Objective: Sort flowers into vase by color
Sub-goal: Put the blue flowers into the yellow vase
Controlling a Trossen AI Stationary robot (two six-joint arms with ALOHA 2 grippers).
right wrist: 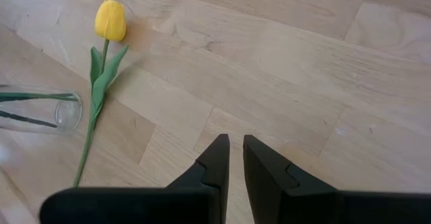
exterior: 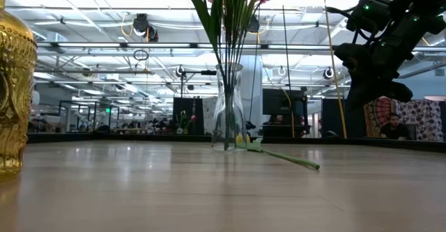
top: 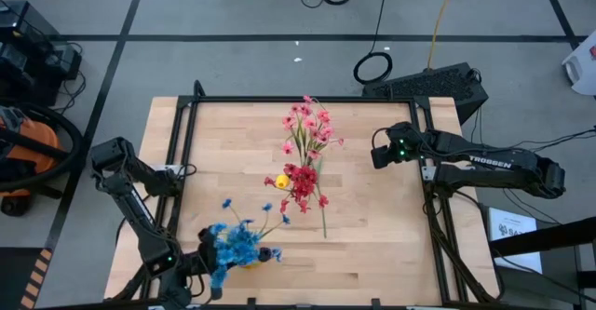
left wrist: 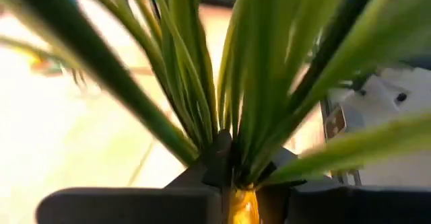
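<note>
Blue flowers (top: 237,240) stand in a gold vase (exterior: 14,86) at the table's near left, and my left gripper (top: 207,262) is shut on their green stems (left wrist: 202,83) just above the vase's mouth (left wrist: 242,207). Pink flowers (top: 307,128) stand in a clear glass vase (exterior: 228,117) at the middle. Red flowers stand in it too. A yellow tulip (right wrist: 110,20) lies flat on the table beside it. My right gripper (right wrist: 236,153) hovers shut and empty over the right side. My left gripper holds the gathered bunch of blue-flower stems (left wrist: 232,153) pinched between its two fingers, low on the stems, right above the gold vase's mouth. It comes from the table's left side, slanting slightly down. The stems fan out upward beyond the fingers, and their lower ends go into the vase.
A black metal frame (top: 186,142) runs around the tabletop's edges. Bare wood lies between the gold vase and the glass vase and along the near right. A person (exterior: 395,126) sits in the room far behind the table.
</note>
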